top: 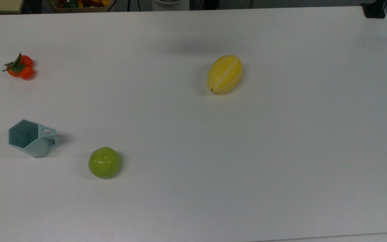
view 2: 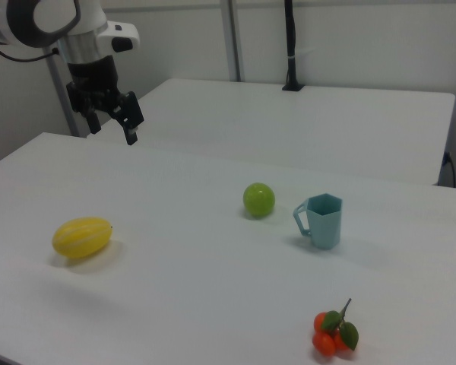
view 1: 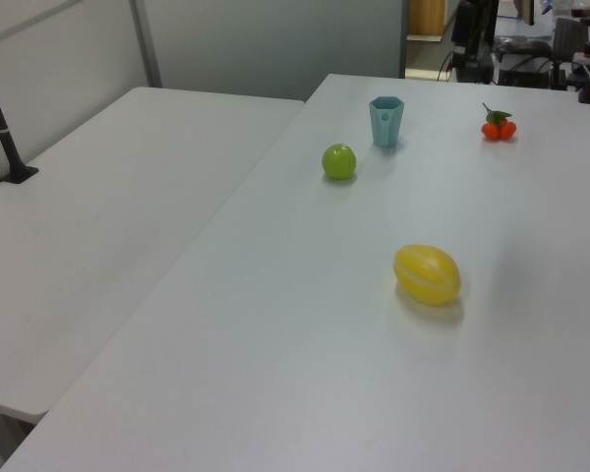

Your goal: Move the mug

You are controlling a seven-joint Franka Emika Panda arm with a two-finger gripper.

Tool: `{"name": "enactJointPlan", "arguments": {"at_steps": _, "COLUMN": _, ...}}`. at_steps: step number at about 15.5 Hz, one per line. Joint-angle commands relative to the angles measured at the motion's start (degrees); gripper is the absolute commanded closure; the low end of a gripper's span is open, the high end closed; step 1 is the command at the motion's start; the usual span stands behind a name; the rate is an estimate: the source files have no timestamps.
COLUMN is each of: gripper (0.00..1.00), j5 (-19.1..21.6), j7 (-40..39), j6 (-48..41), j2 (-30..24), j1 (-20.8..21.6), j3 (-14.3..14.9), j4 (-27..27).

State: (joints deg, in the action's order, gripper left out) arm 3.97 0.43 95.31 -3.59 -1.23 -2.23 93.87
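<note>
1. Right view, upper left of the frame: the jaws (view 2: 112, 120) hang above the tabletop (view 2: 175, 304), released, with a clear gap between the two fingers and nothing held.
2. The jaws are well apart from every object; the nearest is the yellow melon (view 2: 81, 236), low at the frame's left.
3. The mug (view 2: 321, 220) stands upright right of centre in the right view, its handle towards the green apple (view 2: 258, 199) near it.
4. In the top view the mug (top: 32, 137) sits at the left edge of the frame, mouth open and empty as far as can be seen, with the green apple (top: 104, 162) to its lower right.
5. The orange fruit cluster (top: 20, 67) lies in the upper left, apart from the mug.
6. Judgement: the task looks barely begun. The mug is untouched; approach, grasp and move all remain.
</note>
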Motion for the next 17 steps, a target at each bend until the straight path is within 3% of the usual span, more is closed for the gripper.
{"name": "enactJointPlan", "arguments": {"at_steps": 1, "gripper": 0.00, "j5": 0.78, "j7": 1.31, "j6": 1.98, "j2": -0.37, "j1": 0.35, "j3": 0.30, "j4": 1.58}}
{"name": "enactJointPlan", "arguments": {"at_steps": 6, "gripper": 0.00, "j5": -0.27, "j7": 12.29, "j6": 6.37, "j2": 1.30, "j1": -0.27, "j3": 0.73, "j4": 1.58}}
{"name": "enactJointPlan", "arguments": {"at_steps": 11, "gripper": 0.00, "j5": -2.47, "j7": 31.70, "j6": 14.54, "j2": 4.29, "j1": -1.76, "j3": 1.17, "j4": 1.58}}
{"name": "enactJointPlan", "arguments": {"at_steps": 17, "gripper": 0.00, "j5": -3.09, "j7": 51.15, "j6": 25.17, "j2": 8.60, "j1": -2.03, "j3": 5.56, "j4": 1.58}}
